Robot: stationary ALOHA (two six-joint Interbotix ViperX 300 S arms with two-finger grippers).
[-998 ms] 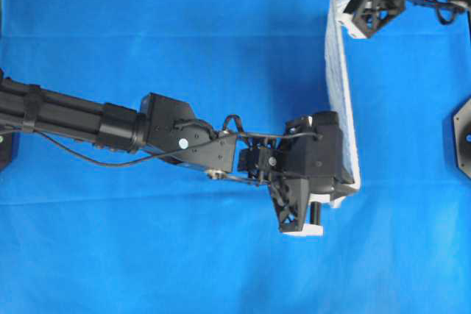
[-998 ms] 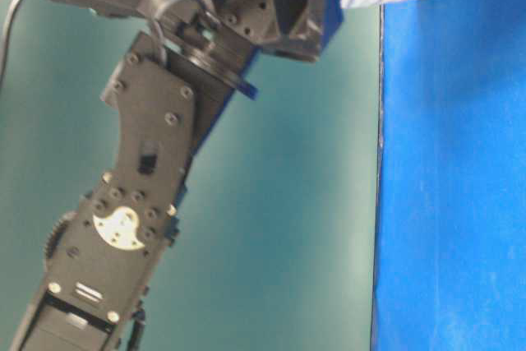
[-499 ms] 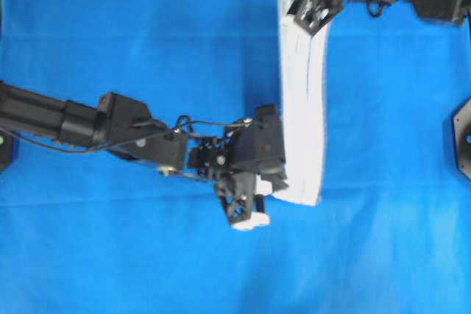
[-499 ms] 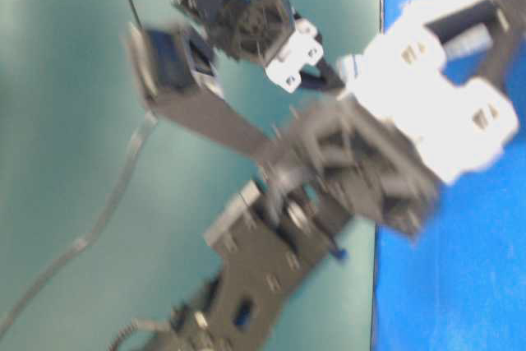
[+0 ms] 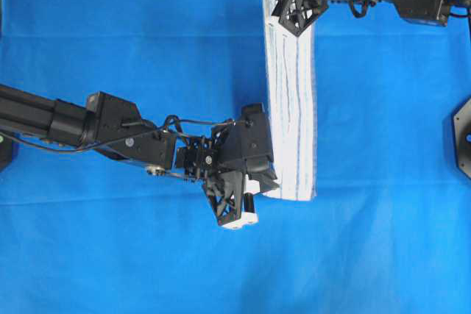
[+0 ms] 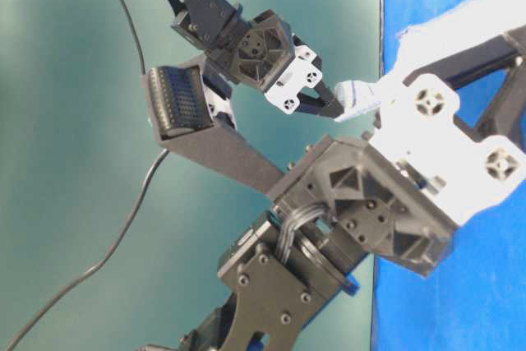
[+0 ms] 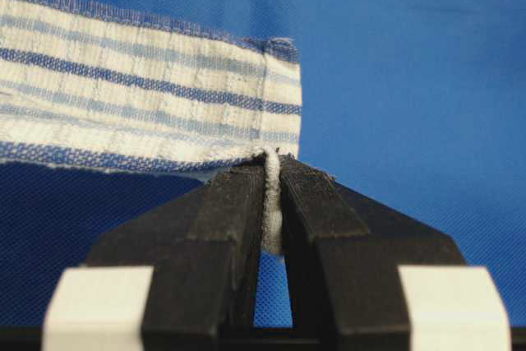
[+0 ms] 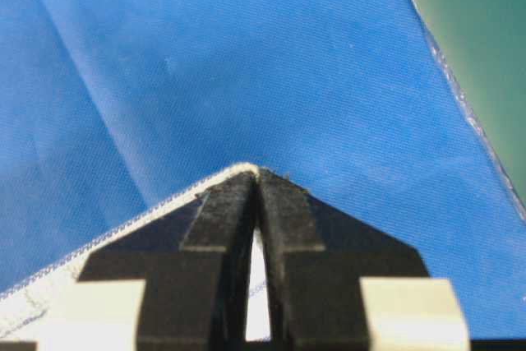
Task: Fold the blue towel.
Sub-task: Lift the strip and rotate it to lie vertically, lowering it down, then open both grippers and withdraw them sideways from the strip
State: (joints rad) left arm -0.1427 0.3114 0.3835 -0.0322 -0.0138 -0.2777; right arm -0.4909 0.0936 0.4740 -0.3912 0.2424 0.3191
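Fingers (image 7: 238,228) on the left gripper (image 7: 273,203) are pinched right together on a corner of the blue towel (image 5: 291,108), and you can see the white edge squeezed between the black pads in the left wrist view. Same deal on the right gripper (image 8: 255,195): its fingers are clamped tight on another corner, with the hem running off to the lower left.

The overhead view gives what the wrist cams can't: the towel hangs as a long narrow strip stretched between the two grippers, the right gripper (image 5: 291,5) at the top end and the left gripper (image 5: 246,182) at the bottom end, both lifted off the surface as far as I can tell. The left wrist view is the only one that shows the weave up close, white with thin blue stripes and a faint check.

The table-level view is mostly arm hardware and pretty cluttered, but it does show the right gripper (image 6: 325,104) holding a bunched bit of towel.

No containers anywhere. The surface is a big plain blue cloth (image 5: 110,34), and behind its edge there's a teal-green wall (image 6: 66,203).
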